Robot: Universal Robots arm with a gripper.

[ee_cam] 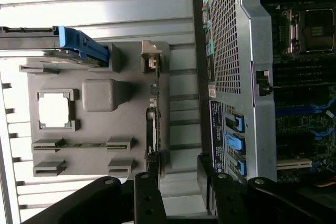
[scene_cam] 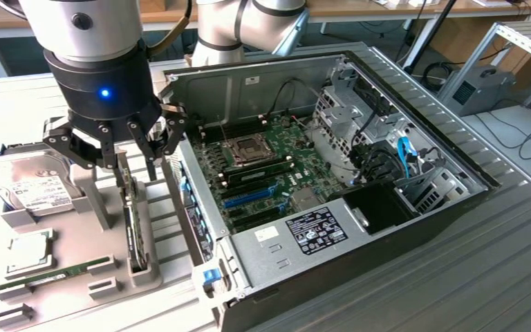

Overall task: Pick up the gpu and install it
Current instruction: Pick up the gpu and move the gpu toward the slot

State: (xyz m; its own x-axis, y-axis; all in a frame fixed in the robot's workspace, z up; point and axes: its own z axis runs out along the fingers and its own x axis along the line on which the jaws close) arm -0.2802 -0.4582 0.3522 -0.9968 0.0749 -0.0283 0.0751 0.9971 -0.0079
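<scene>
a robot arm's pincer hangs part open and holding nothing, just above the upper end of the gpu, with its dark fingers spread to either side. the gpu stands on edge in a slot of a grey holder on the counter, just beside the open computer case on the exterior view's left. a hard drive and a memory stick sit in the same holder, further to that left.

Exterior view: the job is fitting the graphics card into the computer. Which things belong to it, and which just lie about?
Belong: graphics card, open gripper above it, computer case.
Lying about: hard drive, processor chip, memory stick.
</scene>
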